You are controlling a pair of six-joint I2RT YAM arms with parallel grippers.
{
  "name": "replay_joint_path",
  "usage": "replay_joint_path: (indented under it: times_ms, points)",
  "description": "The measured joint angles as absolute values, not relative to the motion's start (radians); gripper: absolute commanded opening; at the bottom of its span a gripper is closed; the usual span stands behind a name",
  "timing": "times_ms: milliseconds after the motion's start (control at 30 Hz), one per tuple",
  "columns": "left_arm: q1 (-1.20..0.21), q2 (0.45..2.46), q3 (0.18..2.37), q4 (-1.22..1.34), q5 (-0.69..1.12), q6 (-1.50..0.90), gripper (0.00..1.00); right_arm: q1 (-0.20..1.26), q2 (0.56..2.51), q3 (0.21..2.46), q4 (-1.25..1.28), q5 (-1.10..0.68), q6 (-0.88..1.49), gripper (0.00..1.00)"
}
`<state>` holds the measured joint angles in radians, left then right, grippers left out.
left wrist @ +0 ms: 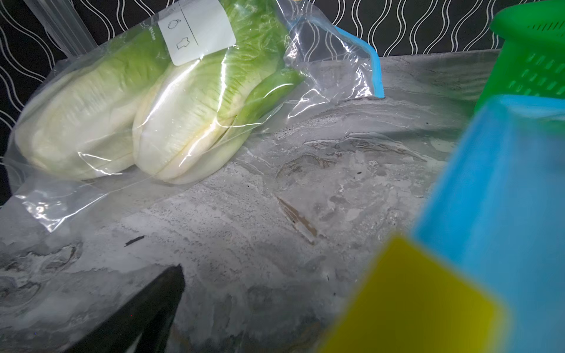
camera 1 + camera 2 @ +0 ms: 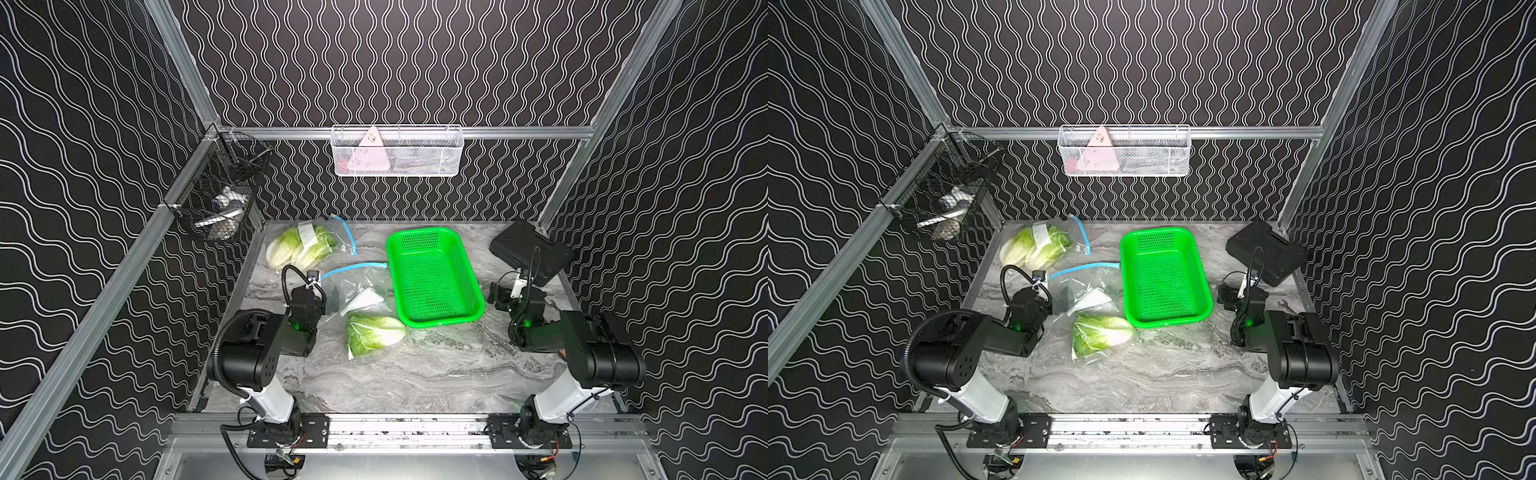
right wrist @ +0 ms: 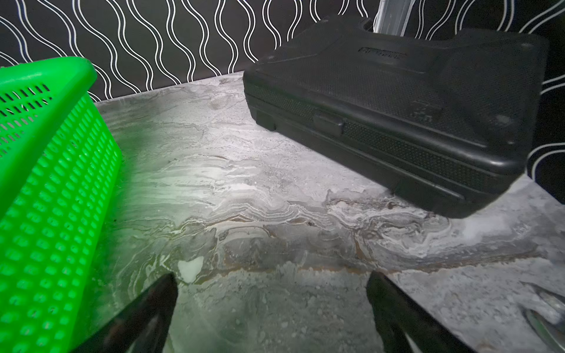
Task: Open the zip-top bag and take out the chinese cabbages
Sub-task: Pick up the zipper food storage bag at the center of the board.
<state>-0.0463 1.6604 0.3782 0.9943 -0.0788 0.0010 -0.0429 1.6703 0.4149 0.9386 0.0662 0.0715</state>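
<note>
Two clear zip-top bags lie on the marble table. The near bag (image 2: 361, 291) (image 2: 1090, 291) holds one of the chinese cabbages (image 2: 374, 332) (image 2: 1102, 334), and its blue zip strip (image 2: 353, 266) runs along its far end. The far bag (image 2: 316, 243) (image 1: 321, 67) at the back left holds two more cabbages (image 2: 291, 249) (image 1: 91, 122). My left gripper (image 2: 326, 297) (image 1: 275, 275) stands open at the near bag's left edge. A blurred blue and yellow patch (image 1: 489, 229) hides one finger. My right gripper (image 2: 498, 293) (image 3: 272, 276) hangs open over bare table, right of the basket.
A green mesh basket (image 2: 442, 321) (image 2: 1167, 322) (image 3: 55, 183) sits mid-table, right of the bags. A black case (image 2: 530, 253) (image 3: 397, 107) lies at the back right, with a small wrench (image 2: 1283, 305) beside my right arm. Wire baskets hang on the back wall (image 2: 397, 151) and left rail (image 2: 216, 199).
</note>
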Motion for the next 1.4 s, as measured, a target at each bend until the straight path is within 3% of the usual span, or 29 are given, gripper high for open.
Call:
replay_joint_path:
  times_ms: [1000, 1400]
  points:
    - [-0.046, 1.647, 0.358, 1.002, -0.083, 0.001, 0.99, -0.043, 1.661, 0.405, 0.94, 0.066, 0.072, 1.0]
    - [-0.068, 1.241, 0.404, 0.74, -0.251, -0.098, 0.99, -0.039, 1.316, 0.435, 0.72, 0.095, 0.097, 1.0]
